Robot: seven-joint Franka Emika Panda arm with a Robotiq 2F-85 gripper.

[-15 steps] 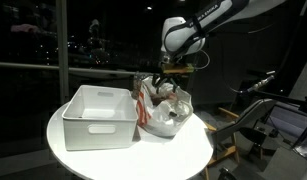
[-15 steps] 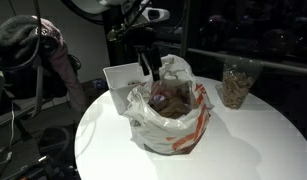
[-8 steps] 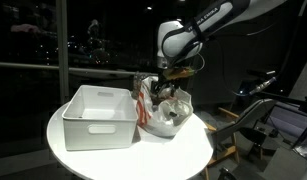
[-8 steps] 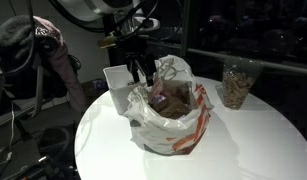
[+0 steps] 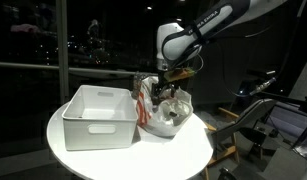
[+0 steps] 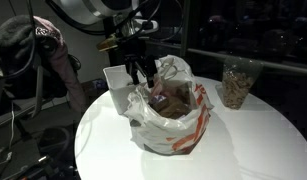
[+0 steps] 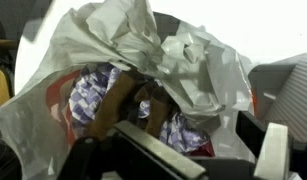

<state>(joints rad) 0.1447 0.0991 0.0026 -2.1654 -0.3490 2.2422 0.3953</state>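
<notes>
A white plastic bag with orange-red print [image 5: 165, 112] [image 6: 171, 118] stands open on the round white table [image 5: 183, 150] [image 6: 243, 140]. In the wrist view the bag [image 7: 183, 50] gapes, showing purple-and-white patterned wrappers [image 7: 93, 90] and brown items [image 7: 128, 95] inside. My gripper [image 5: 164, 88] [image 6: 143, 73] [image 7: 208, 142] hangs open at the bag's mouth, its fingers pointing down into the opening. Nothing sits between the fingers. The fingers are dark bars low in the wrist view.
A white rectangular bin [image 5: 96, 115] [image 6: 117, 82] stands right beside the bag. A clear jar of brown snacks [image 6: 236, 85] stands at the far side of the table. A cap [image 6: 33, 45] and dark clothing hang nearby. Chairs and equipment [image 5: 263, 120] crowd one side.
Over the last second the gripper dropped and shifted towards the bag's mouth, still open. In the last half second the gripper sank slightly.
</notes>
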